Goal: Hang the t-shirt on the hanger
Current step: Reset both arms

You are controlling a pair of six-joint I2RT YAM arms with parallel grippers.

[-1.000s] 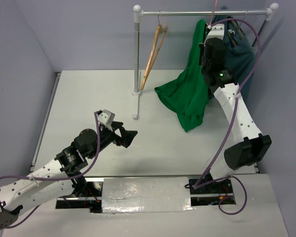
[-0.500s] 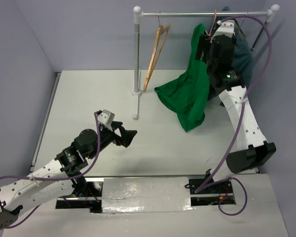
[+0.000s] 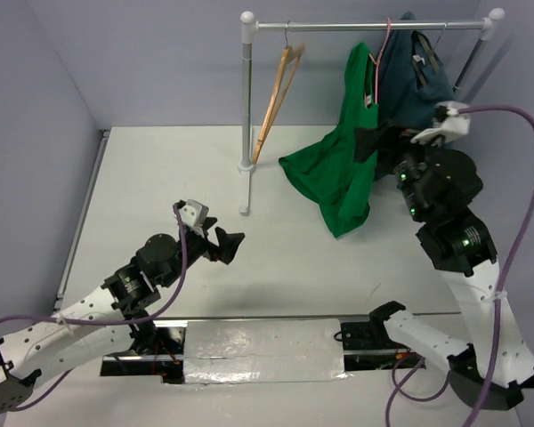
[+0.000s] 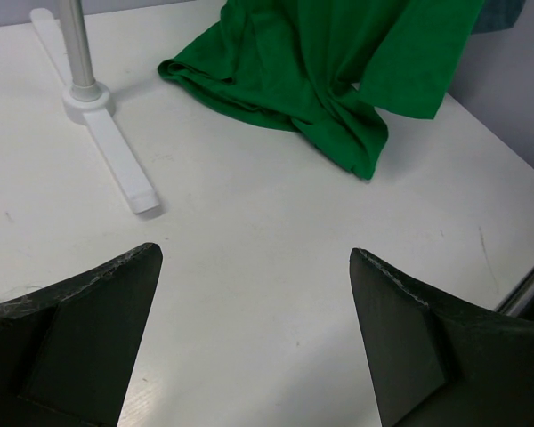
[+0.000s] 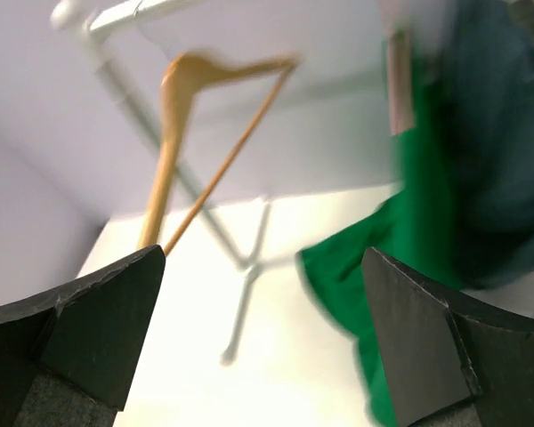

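The green t-shirt [image 3: 343, 169] hangs by one shoulder from the pink hanger [image 3: 376, 69] on the rail, and its lower part lies crumpled on the table [image 3: 160, 178]. In the left wrist view the t-shirt's lower part lies crumpled ahead on the table. My right gripper [image 3: 374, 145] hovers open just right of the hanging cloth, with nothing between its fingers. The blurred right wrist view shows that gripper [image 5: 262, 256] open, the t-shirt [image 5: 409, 231] and the hanger [image 5: 399, 80] to its right. My left gripper [image 3: 227, 245] is open and empty low over the table's middle, and its own view shows it [image 4: 255, 256] the same.
A tan wooden hanger [image 3: 276, 93] hangs on the rail's left part. A dark teal shirt [image 3: 418, 80] hangs right of the green one. The rack's post [image 3: 246, 89] and its white foot [image 4: 116, 160] stand on the table. Walls close in on both sides.
My right gripper has opened and drawn back from the rail, up and toward the near right. The hanger stays on the rail. The left arm has barely moved.
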